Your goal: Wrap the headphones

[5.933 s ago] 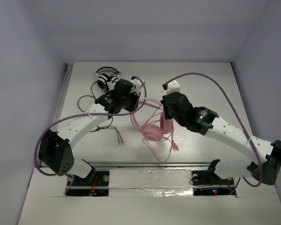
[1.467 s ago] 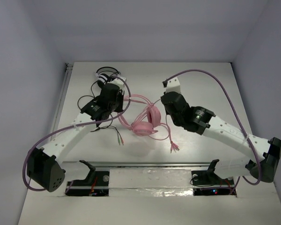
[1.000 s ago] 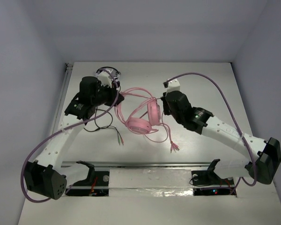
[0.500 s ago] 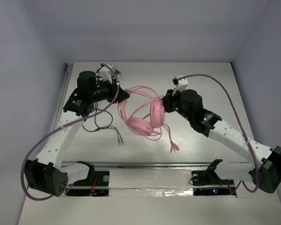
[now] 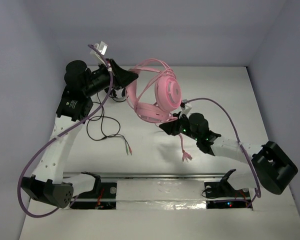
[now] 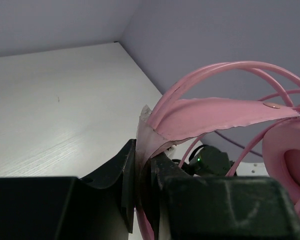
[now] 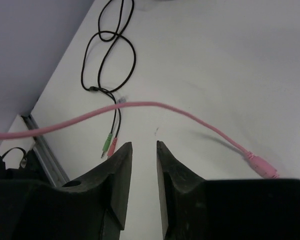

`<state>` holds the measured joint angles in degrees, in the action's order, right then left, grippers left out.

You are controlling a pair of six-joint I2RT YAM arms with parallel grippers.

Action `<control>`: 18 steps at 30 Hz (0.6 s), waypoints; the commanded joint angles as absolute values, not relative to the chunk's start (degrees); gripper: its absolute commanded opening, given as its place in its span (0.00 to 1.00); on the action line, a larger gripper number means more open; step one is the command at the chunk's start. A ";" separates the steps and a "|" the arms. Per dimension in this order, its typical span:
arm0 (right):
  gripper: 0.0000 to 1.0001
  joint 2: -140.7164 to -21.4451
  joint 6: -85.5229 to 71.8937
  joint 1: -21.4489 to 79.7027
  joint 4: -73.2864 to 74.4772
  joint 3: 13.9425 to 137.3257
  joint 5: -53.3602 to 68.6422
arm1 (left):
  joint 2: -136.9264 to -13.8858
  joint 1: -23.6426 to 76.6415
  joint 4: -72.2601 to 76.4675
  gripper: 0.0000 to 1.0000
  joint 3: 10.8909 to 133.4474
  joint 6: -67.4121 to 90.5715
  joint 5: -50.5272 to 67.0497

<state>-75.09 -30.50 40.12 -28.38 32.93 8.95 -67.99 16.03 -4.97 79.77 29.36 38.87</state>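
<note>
The pink headphones hang in the air above the far middle of the table. My left gripper is raised high and shut on the flat pink headband; its jaws pinch the band's middle. One earcup shows at the right of the left wrist view. The thin pink cable drops from the headphones to its plug on the table. My right gripper is low, below the headphones, open and empty. The cable passes just ahead of its fingertips, with the plug to the right.
A black cable lies looped on the table at left, ending in green and pink plugs, which also show in the right wrist view. The other headphones are mostly hidden behind my left arm. A metal rail runs along the near edge.
My left gripper has lifted the headphones up off the table and toward the far side. My right gripper has come away from the earcup and dropped low, toward the near side.
</note>
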 commanded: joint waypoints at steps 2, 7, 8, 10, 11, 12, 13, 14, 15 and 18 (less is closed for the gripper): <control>0.35 -76.02 -33.40 39.81 -43.58 30.67 7.22 | -67.23 15.38 3.16 0.00 84.02 39.09 39.02; 0.43 -79.80 -31.73 39.81 -44.03 32.43 5.89 | -67.68 15.38 6.23 0.00 83.59 41.75 39.29; 0.43 -80.76 -31.55 39.81 -44.64 32.61 5.89 | -67.76 15.38 5.89 0.00 83.93 41.57 39.11; 0.46 -81.47 -30.85 39.81 -45.09 32.61 5.72 | -68.03 15.38 5.54 0.00 84.20 41.48 39.11; 0.46 -81.91 -30.76 39.81 -45.26 32.52 4.67 | -68.20 15.38 5.45 0.00 84.55 41.48 39.46; 0.46 -82.78 -30.59 39.81 -45.35 32.61 3.88 | -68.20 15.38 5.45 0.00 84.64 41.57 39.64; 0.47 -83.31 -30.32 39.81 -45.09 32.87 2.91 | -68.29 15.38 5.54 0.00 84.64 41.75 39.73; 0.47 -83.76 -30.15 39.81 -43.35 33.39 0.64 | -68.29 15.38 5.71 0.00 84.64 41.84 39.90; 0.47 -84.54 -29.97 39.81 -42.98 34.01 -0.25 | -68.20 15.38 5.71 0.00 84.64 41.92 39.99; 0.47 -85.86 -29.53 39.81 -43.50 34.19 -4.92 | -68.12 15.38 5.63 0.00 84.90 41.92 40.17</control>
<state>-85.10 -31.18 40.12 -40.10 31.86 1.21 -69.36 15.64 -0.19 80.73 37.85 38.87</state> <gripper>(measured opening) 0.467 0.088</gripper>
